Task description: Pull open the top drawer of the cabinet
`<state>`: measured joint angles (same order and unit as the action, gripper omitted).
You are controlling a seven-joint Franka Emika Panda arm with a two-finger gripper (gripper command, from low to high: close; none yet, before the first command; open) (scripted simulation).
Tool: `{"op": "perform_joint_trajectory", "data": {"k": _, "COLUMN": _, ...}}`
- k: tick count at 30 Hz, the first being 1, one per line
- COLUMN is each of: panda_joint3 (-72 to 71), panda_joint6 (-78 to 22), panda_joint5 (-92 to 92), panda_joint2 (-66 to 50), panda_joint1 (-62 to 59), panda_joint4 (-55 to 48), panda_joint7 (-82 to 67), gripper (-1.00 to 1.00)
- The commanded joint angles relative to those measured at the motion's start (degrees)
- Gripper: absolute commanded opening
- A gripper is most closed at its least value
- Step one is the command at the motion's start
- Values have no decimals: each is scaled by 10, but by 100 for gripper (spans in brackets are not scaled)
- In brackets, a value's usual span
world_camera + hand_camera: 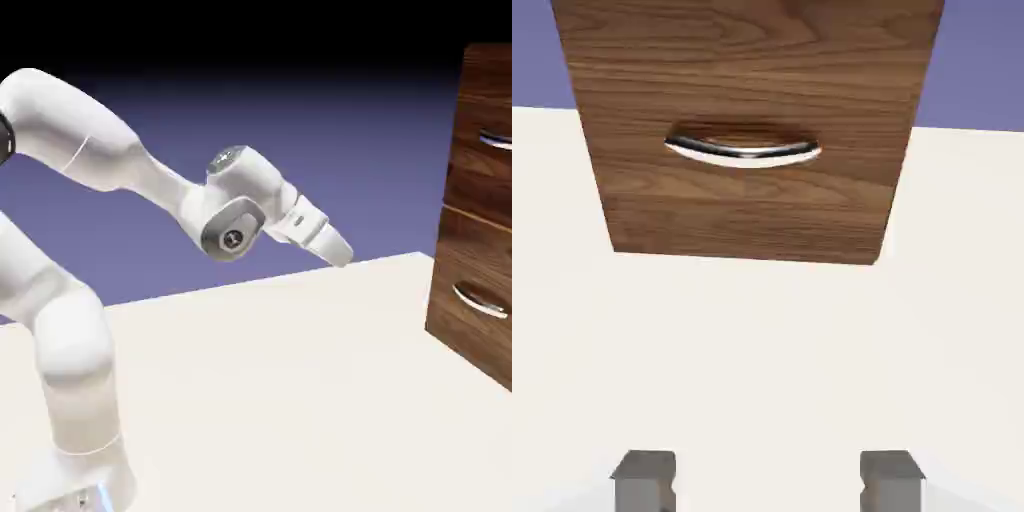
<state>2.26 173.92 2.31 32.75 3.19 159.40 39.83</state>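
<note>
Standing at the exterior view's right is the tall brown cabinet [478, 230], big and hard, and I guess it is too heavy to slide about by mistake. Its top drawer [482, 150] is the upper one, above another drawer [470, 285] that looks just like it. The drawer may feel a bit heavy at first, then glide out if pulled straight — that is only my guess. The place to grab is the top handle [496, 140], a curved silver bar, best held near its middle. It looks hard and smooth, so fingers could slip on a loose grip. The white robot arm [80, 125] is well apart from the cabinet, and its claw [768, 482] is let go wide, with nothing in it. The claw points down toward the pale table [270, 390], so it would need to go up and over to the top bar. Nothing I can see stands in the way — but the lower handle [747, 153] looks the same, and the claw could go for that one by mistake.
</note>
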Motion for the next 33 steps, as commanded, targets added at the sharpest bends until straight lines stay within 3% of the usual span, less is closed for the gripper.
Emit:
{"op": "perform_joint_trajectory", "data": {"k": 1, "panda_joint3": 19, "panda_joint6": -1, "panda_joint5": 19, "panda_joint2": 1, "panda_joint1": 21, "panda_joint4": -13, "panda_joint7": -22, "gripper": 0}}
{"op": "perform_joint_trajectory", "data": {"k": 33, "panda_joint3": 618, "panda_joint6": -24, "panda_joint5": 631, "panda_joint2": 24, "panda_joint1": 685, "panda_joint4": -438, "panda_joint7": -719, "gripper": 0}}
